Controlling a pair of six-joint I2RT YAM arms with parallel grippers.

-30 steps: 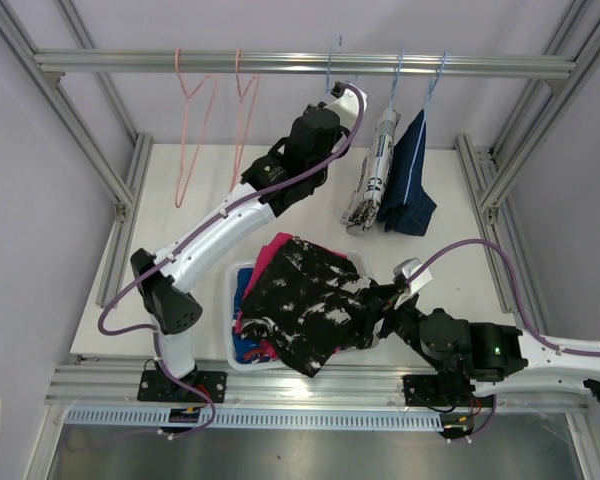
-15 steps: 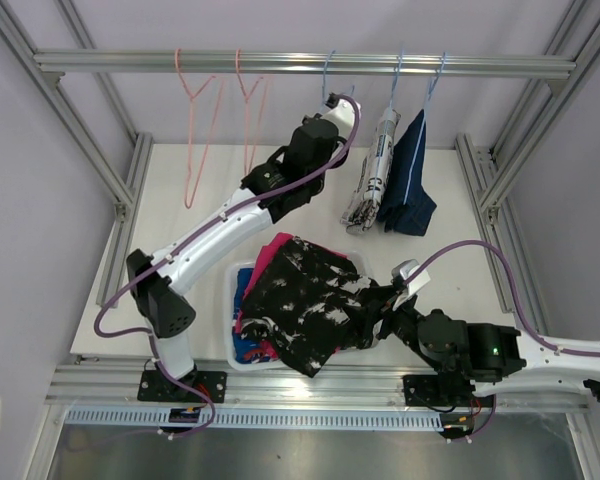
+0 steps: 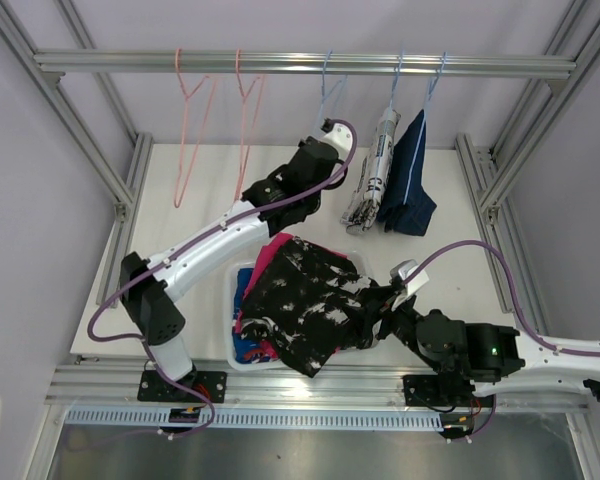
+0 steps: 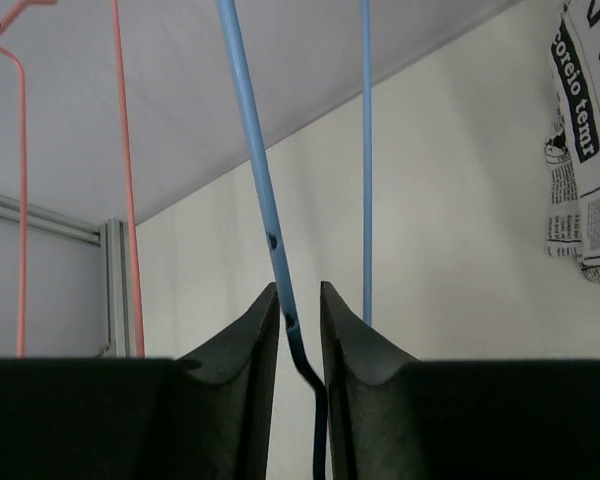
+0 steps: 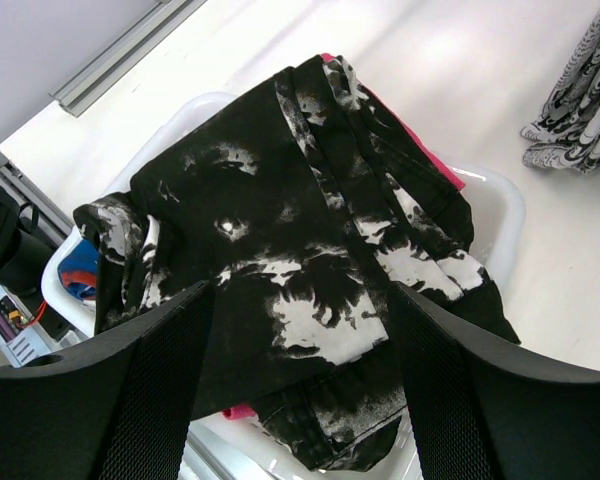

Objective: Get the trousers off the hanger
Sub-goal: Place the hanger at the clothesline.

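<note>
Left gripper [image 4: 298, 290], jaws slightly apart around the wire of a bare blue hanger [image 4: 255, 150]; right gripper [image 5: 300, 295], jaws wide and empty over black-white trousers [image 5: 280, 220] in the basket [image 5: 500, 210], evidently the drop bin; print trousers [image 3: 373, 175] and denim trousers [image 3: 408, 185] hang nearby.

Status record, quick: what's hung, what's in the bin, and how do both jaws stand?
hung: print trousers, denim trousers
bin: black trousers on top; pink trousers, blue trousers under
bare: pink hangers, blue hanger
left gripper: jaws slightly apart around blue hanger wire
right gripper: jaws open above black trousers
</note>
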